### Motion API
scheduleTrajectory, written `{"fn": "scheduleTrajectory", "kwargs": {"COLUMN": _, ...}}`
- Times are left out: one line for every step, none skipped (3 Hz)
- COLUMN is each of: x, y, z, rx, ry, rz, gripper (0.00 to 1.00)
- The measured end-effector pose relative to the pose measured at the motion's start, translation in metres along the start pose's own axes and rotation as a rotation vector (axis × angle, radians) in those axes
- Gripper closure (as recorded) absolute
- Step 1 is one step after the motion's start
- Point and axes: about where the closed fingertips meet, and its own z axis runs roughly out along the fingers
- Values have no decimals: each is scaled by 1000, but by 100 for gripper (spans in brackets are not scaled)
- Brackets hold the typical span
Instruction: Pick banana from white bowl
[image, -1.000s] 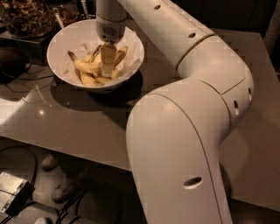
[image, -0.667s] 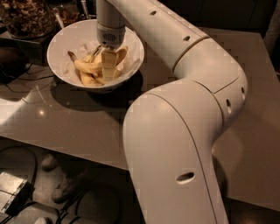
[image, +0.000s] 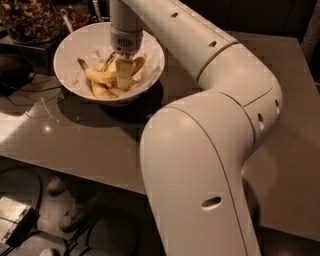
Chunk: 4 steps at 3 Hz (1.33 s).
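The white bowl (image: 67, 80) stands at the far left of the table and holds several yellow bananas. The banana (image: 98, 76) is the long curved one lying across the bowl's middle, with its dark stem pointing up-left. My gripper (image: 123, 76) reaches straight down into the bowl from above. It sits among the bananas, around the long banana's middle. The gripper and wrist hide that part and the bananas under them.
A clear jar of brown granola (image: 29, 19) stands behind the bowl at top left. Dark cables and objects (image: 15, 75) lie left of the bowl. The table's front edge (image: 75, 167) runs diagonally, and the floor with a box (image: 12, 220) lies below. My own big arm links (image: 210, 150) fill the centre.
The gripper stays down in the bowl among the bananas. The arm's large links have shifted slightly to the left. The bowl has not moved.
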Motion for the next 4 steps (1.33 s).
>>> {"fn": "scheduleTrajectory", "kwargs": {"x": 0, "y": 0, "z": 0, "rx": 0, "ry": 0, "rz": 0, "gripper": 90}}
{"fn": "scheduleTrajectory", "kwargs": {"x": -1, "y": 0, "z": -3, "rx": 0, "ry": 0, "rz": 0, "gripper": 100}}
{"fn": "scheduleTrajectory", "kwargs": {"x": 7, "y": 3, "z": -31, "rx": 66, "ry": -54, "rz": 14, "gripper": 100}}
{"fn": "scheduleTrajectory", "kwargs": {"x": 5, "y": 24, "z": -67, "rx": 126, "ry": -128, "rz": 15, "gripper": 100}}
